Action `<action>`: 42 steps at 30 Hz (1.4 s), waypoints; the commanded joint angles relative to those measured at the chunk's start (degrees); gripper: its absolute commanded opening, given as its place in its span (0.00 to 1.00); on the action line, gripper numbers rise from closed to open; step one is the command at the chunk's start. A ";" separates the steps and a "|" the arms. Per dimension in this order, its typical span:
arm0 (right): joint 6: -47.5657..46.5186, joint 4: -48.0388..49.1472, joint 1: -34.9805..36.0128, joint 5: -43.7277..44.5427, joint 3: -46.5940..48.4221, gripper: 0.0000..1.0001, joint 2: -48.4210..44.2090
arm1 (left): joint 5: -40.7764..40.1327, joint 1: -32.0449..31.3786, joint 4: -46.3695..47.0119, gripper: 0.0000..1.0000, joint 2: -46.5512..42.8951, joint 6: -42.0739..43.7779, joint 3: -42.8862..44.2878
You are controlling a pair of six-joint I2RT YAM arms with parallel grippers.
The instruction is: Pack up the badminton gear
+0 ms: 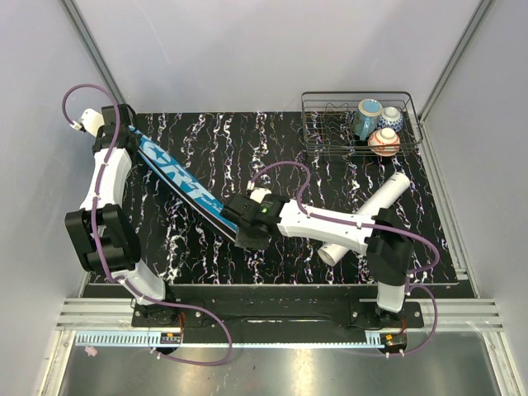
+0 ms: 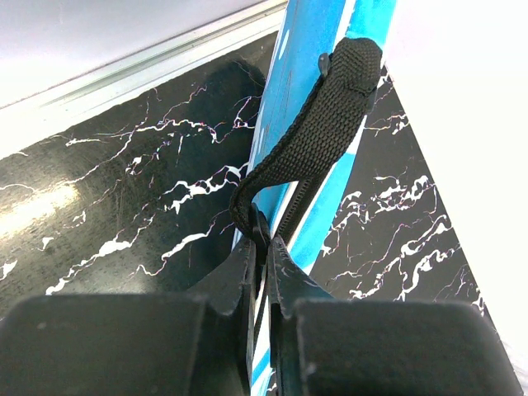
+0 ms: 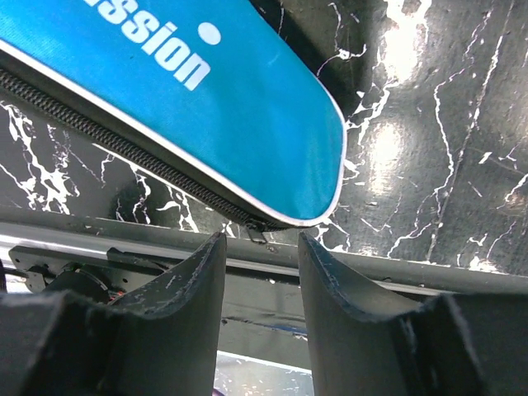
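Left pincer [image 2: 264, 243] pinches strap [image 2: 318, 124] of teal bag [image 2: 301, 49]; right pincer [image 3: 260, 246] (spread) hovers at its tip.

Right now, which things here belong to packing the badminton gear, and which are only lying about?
Belong to the job: teal racket bag, its black strap pinched in the left claw; white tube; right claw, open at the bag's zip end.
Lying about: wire rack; three ceramic cups in it.
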 commanded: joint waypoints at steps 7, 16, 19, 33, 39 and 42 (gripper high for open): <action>4.43 -3.24 1.04 1.11 4.37 0.41 2.24 | -0.50 -0.28 1.80 0.00 -1.53 -1.94 -0.34; 3.38 -4.04 1.04 1.02 5.87 0.29 4.18 | -1.20 -0.10 1.89 0.00 -1.97 -0.97 0.02; 2.94 -4.21 1.04 1.55 5.69 0.23 4.18 | -1.46 -0.10 1.97 0.00 -2.14 -0.62 0.10; -2.67 -4.04 1.13 6.47 -0.46 0.00 -1.09 | -1.37 -0.02 2.59 0.00 -1.18 0.26 0.19; -6.11 -3.16 1.04 8.49 -4.84 0.00 -3.99 | -1.90 -0.10 3.29 0.00 -1.09 2.02 0.19; -8.13 -1.06 1.13 9.02 -8.88 0.00 -6.28 | -1.99 -0.10 3.99 0.00 -1.18 2.81 0.10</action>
